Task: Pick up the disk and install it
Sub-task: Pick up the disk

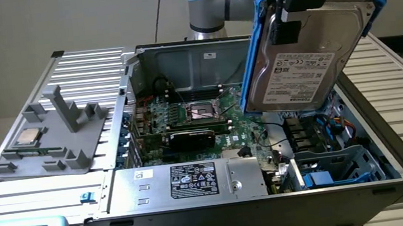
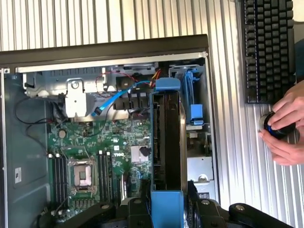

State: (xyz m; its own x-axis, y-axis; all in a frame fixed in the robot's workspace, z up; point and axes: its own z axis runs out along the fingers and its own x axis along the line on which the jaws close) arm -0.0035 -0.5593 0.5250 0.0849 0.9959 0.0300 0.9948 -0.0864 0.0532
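- While it hangs over the open computer case (image 1: 180, 59), the gripper (image 2: 167, 206) is partly closed and squeezes the disk (image 1: 303, 65) by its blue frame.
- The disk hangs tilted right under the gripper, above the green board (image 1: 221, 123).

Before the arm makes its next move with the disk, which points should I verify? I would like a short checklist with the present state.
1. Grip: gripper closed on the disk by its blue carrier: ok.
2. Disk hangs above the open computer case: ok.
3. Bay in the drive cage free: cannot tell.
4. Loose blue cable clear of the cage: cannot tell.
5. A person's hands outside the case, beside the keyboard: ok.
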